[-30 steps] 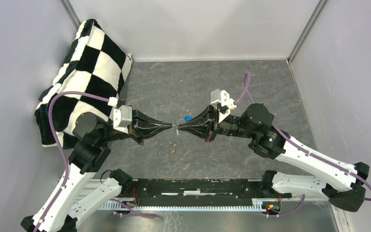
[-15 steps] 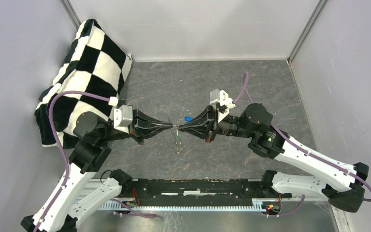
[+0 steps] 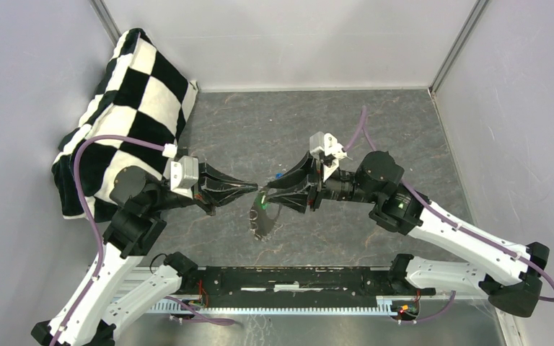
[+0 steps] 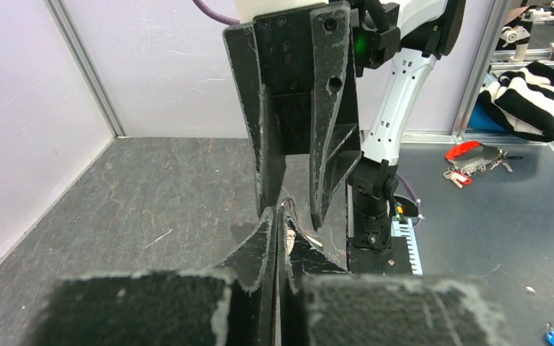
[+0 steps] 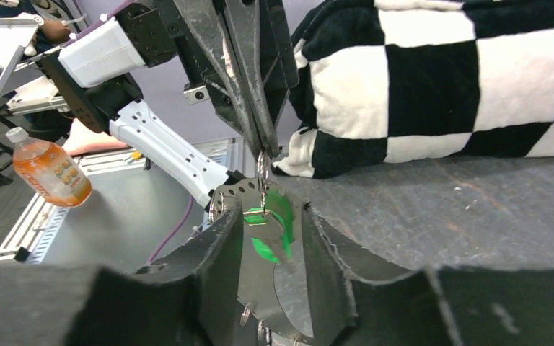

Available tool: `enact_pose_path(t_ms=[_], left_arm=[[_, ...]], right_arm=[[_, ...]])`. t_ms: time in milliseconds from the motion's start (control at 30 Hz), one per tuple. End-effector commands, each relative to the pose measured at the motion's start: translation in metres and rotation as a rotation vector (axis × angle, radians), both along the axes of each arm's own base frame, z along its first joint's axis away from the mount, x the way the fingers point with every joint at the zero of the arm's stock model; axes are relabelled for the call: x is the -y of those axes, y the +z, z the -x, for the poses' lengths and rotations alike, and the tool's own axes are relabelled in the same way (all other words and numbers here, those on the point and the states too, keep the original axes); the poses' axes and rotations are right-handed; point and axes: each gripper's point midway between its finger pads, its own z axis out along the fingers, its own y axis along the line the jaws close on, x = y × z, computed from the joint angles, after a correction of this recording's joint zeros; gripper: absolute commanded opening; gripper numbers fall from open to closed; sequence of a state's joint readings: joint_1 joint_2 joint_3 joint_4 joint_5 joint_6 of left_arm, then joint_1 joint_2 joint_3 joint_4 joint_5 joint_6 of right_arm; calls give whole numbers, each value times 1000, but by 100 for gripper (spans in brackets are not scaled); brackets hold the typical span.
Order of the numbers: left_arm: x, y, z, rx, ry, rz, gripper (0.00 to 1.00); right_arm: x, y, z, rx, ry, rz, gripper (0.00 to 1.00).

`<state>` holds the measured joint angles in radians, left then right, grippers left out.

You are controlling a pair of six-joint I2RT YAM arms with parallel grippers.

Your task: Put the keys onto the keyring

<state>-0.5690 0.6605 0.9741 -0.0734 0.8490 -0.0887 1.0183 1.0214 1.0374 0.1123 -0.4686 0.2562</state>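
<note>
My left gripper (image 3: pixel 257 189) (image 4: pixel 278 214) is shut on a small wire ring at the top of the keyring (image 3: pixel 253 219) (image 5: pixel 267 290). The keyring, a grey metal oval with holes along its rim, hangs free above the table. A key with a green head (image 3: pixel 262 202) (image 5: pixel 263 249) dangles against it just under the left fingertips (image 5: pixel 260 137). My right gripper (image 3: pixel 265 196) (image 5: pixel 270 216) is open, with one finger on each side of the green key and not touching it. The blue-headed key (image 3: pixel 280 175) lies on the table just behind the right gripper.
A black-and-white checkered cushion (image 3: pixel 130 108) (image 5: pixel 476 79) leans in the far left corner. Grey walls close in the left, back and right sides. The arms' black base rail (image 3: pixel 296 281) runs along the near edge. An orange bottle (image 5: pixel 50 173) stands outside the enclosure.
My right gripper has opened and lowered slightly. The keyring has swung to show its broad oval, and the green key now shows. The left gripper stayed shut in place.
</note>
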Motion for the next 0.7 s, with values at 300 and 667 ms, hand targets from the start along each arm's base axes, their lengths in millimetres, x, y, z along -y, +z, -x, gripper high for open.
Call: enact_pose_path(t_ms=[300,667], left_arm=[[-3,16,9,107,-22,15,2],[-4,6,9,102,-24,-17,2]], right_arm=[[-4,42,1,64,49,-74,41],[-11,37,2,54,86,-52,0]])
